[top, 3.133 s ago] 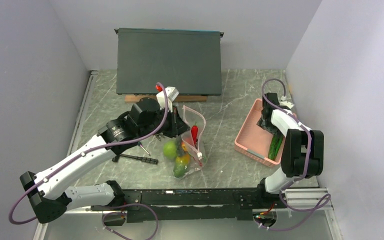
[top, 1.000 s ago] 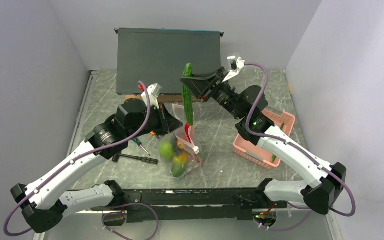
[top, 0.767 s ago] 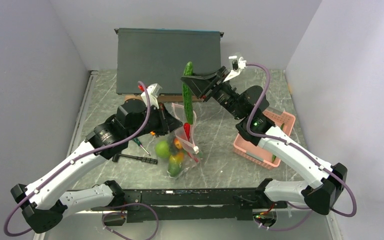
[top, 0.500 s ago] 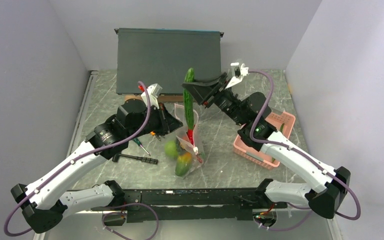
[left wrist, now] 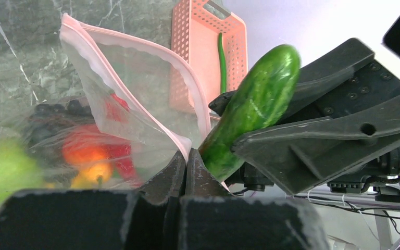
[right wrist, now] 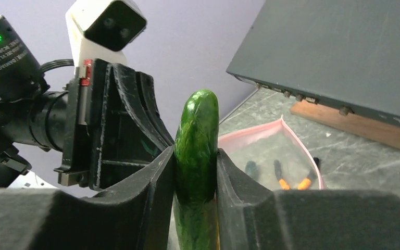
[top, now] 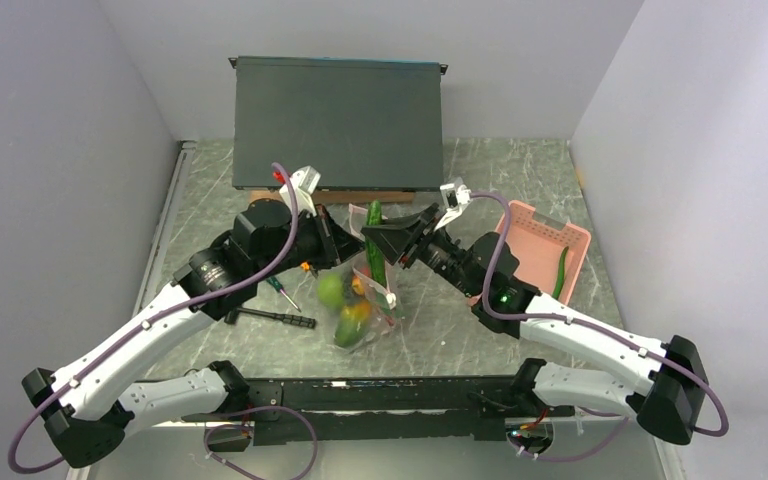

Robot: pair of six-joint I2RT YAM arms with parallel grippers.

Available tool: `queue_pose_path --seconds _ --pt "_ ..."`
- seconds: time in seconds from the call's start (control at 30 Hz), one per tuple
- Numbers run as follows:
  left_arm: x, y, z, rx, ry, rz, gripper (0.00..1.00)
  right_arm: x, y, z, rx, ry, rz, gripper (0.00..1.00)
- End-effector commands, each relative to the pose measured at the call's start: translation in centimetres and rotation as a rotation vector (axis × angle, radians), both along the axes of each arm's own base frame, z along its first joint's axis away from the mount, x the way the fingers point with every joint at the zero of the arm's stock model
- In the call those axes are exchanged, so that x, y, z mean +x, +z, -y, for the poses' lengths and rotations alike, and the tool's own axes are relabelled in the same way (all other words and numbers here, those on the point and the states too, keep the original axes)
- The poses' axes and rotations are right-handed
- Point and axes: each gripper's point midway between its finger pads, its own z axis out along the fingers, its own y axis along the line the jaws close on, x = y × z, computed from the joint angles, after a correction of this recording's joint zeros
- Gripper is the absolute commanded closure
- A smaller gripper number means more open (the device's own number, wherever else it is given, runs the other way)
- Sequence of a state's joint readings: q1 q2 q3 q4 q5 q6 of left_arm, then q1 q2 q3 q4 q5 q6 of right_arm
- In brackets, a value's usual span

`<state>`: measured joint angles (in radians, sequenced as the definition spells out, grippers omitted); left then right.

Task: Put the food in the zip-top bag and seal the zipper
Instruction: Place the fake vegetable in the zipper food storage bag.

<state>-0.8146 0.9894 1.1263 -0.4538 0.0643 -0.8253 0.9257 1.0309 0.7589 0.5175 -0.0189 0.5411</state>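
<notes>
Toward the left of the table lie a black-handled tool (top: 275,318) and a green-handled screwdriver (top: 282,290), close to the left arm. Just right of them, the left gripper (top: 345,250) has its jaws pressed together on the rim of the zip-top bag (top: 368,300), holding the mouth open so that the pink zipper (left wrist: 135,41) bows apart in a loop. Inside the bag sit a lime-green fruit (top: 331,290), an orange-yellow piece (top: 352,318) and something red (left wrist: 115,107). At the bag's mouth the cucumber (top: 373,240) stands nearly upright, its lower end down inside the opening and its rounded top above the fingers that grip it. The right gripper (top: 385,245) pinches it about mid-length, one finger on each side. Farther right a pink basket (top: 530,245) rests on the table with one thin green piece (top: 560,270) in it.
</notes>
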Motion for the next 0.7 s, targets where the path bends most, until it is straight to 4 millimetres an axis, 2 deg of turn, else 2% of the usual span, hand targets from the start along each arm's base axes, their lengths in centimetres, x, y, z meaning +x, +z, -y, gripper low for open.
queue_pose_path --seconds 0.0,0.23,0.43,0.53,0.67 --pt "0.3 4.0 -0.1 -0.123 0.021 0.085 1.0 0.1 1.7 1.4 0.091 -0.058 -0.006 0.61" --pt "0.2 3.8 -0.3 -0.123 0.029 0.086 1.0 0.8 0.2 2.2 0.008 -0.121 -0.065 0.42" --pt "0.2 3.8 -0.3 -0.117 0.026 0.09 1.0 2.7 -1.4 2.9 -0.165 -0.232 -0.138 0.38" --pt "0.1 3.7 -0.4 -0.116 0.021 0.089 1.0 2.6 -0.6 2.0 -0.197 -0.193 -0.085 0.38" --pt "0.0 3.6 -0.3 -0.113 0.015 0.087 1.0 3.7 -1.1 0.3 -0.287 -0.179 -0.082 0.38"
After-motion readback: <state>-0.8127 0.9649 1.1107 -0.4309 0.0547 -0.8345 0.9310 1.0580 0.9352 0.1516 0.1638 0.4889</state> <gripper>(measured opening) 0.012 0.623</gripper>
